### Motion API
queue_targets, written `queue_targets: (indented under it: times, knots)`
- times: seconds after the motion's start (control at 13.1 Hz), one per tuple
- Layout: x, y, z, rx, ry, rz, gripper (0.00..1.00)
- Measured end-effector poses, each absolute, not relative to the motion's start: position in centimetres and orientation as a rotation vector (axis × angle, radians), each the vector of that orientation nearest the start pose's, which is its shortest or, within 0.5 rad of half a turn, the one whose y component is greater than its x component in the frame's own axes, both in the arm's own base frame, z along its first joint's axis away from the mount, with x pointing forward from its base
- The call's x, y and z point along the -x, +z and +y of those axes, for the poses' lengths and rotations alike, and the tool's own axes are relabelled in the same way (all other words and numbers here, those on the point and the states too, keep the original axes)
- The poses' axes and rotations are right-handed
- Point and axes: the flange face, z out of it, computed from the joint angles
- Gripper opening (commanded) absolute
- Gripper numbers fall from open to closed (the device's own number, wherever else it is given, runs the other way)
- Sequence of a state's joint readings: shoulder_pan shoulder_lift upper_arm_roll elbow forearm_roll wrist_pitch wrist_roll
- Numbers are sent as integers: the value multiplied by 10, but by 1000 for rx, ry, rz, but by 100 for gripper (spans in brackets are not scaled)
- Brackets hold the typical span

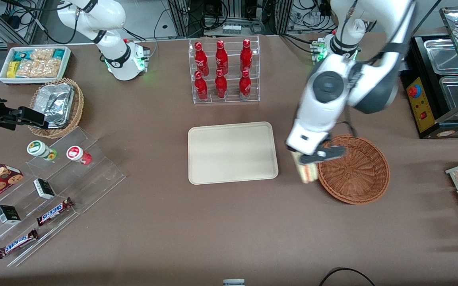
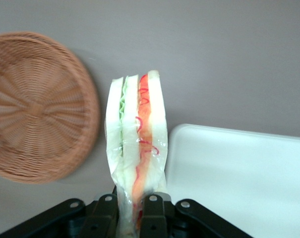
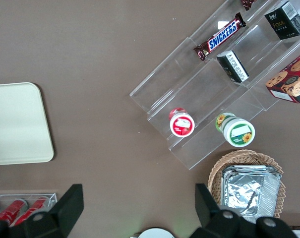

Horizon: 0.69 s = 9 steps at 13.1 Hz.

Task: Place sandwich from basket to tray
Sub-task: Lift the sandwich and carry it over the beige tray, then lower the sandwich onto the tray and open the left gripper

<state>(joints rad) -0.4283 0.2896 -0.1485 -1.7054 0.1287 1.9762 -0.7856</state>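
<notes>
Now the claw (image 2: 130, 208) grips the sandwich (image 2: 136, 148) above brown table (image 1: 213, 222).

gripper (image 1: 307, 163) above table between basket (image 1: 366, 186) and tray (image 1: 213, 167) | tray surface bare

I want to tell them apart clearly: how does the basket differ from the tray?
The basket is round, woven and reddish-brown; the tray is rectangular, smooth and cream. The gripper, shut on the sandwich, is at the basket's rim, apart from the tray. Both are shallow and hold nothing.
</notes>
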Motion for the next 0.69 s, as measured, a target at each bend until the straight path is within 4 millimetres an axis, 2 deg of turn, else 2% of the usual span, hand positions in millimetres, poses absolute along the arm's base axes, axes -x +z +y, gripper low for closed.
queue_targets:
  times: [0.08,0.23,0.38,0.69]
  knots:
    - [-534,412,-367,3065,-44,-235,0]
    - [-517,383,-417,3060,-8,-185,0]
    - [-502,352,-453,3047,36,-124,0]
    - [-479,306,-510,3051,66,-37,0]
